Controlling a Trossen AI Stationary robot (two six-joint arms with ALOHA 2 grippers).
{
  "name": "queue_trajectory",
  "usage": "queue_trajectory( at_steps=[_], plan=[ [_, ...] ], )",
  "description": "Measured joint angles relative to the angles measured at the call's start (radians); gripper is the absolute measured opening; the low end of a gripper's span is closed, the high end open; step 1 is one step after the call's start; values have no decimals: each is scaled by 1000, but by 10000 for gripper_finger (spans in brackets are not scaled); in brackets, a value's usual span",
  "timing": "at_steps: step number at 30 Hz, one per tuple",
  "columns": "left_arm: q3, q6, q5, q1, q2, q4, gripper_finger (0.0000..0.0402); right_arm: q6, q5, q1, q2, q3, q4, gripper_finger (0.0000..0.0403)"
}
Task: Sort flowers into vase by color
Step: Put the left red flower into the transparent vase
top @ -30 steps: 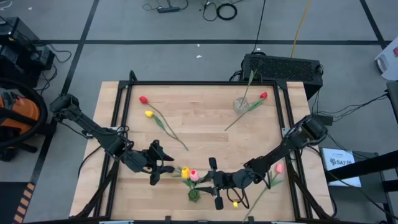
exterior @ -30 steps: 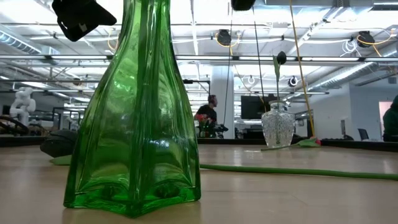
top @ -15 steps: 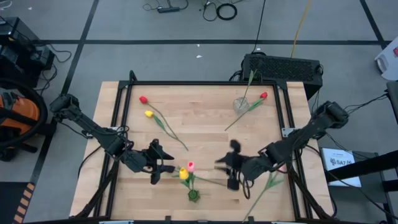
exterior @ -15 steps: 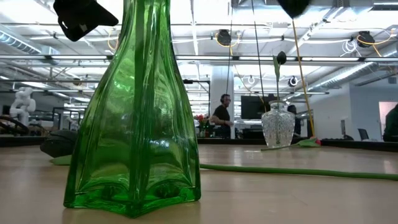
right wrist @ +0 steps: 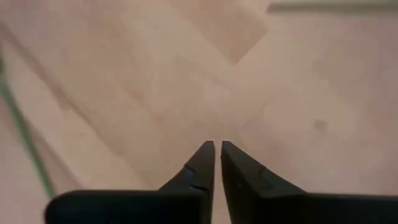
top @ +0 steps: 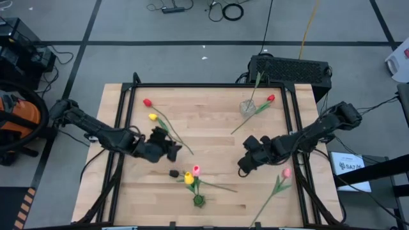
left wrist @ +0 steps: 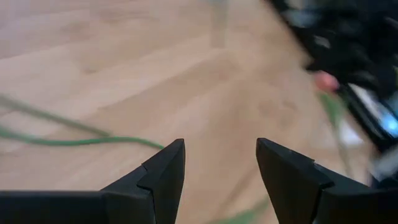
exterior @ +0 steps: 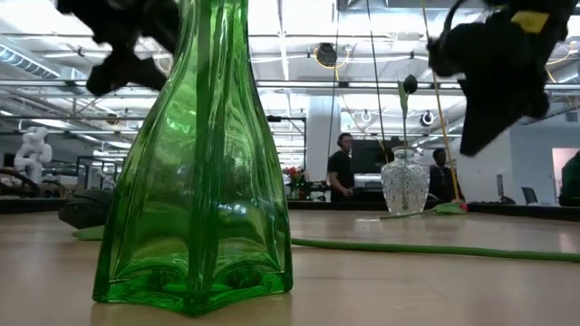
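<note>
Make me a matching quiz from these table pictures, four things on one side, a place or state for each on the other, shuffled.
Things:
1. green vase
2. clear vase
3. left end effector
4. right end effector

States or places:
A. shut, holding nothing
B. far edge, one stem inside
C. open, holding nothing
D. near edge, yellow and pink tulips inside

Pairs: 1-D, 2-B, 3-C, 4-A

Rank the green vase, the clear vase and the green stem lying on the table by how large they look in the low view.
1. Green vase: fills the picture's height, but it stands nearest the camera.
2. Green stem: long, very thin.
3. Clear vase: smallest, but farther off, so true size against the green one is unsure.
</note>
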State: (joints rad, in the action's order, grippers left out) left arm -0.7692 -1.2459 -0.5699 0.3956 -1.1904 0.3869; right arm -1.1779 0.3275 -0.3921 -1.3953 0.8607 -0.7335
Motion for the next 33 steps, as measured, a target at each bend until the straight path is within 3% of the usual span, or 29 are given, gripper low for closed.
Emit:
queue_trajectory(
  at_steps=[7, 16, 23, 33],
  plan=[
    [0, -143, 12, -160, 0, 45, 205, 92, -104, 150, 72, -131, 108, 4],
    [0, -190, 63, -371, 0, 50, 205, 321, -144, 322, 170, -145, 131, 1],
    [0, -228, 81, -479, 0, 55, 206, 459, -143, 379, 158, -145, 138, 1],
    [0, -354, 99, -628, 0, 211, 206, 590, -143, 387, 153, -145, 142, 3]
  ],
)
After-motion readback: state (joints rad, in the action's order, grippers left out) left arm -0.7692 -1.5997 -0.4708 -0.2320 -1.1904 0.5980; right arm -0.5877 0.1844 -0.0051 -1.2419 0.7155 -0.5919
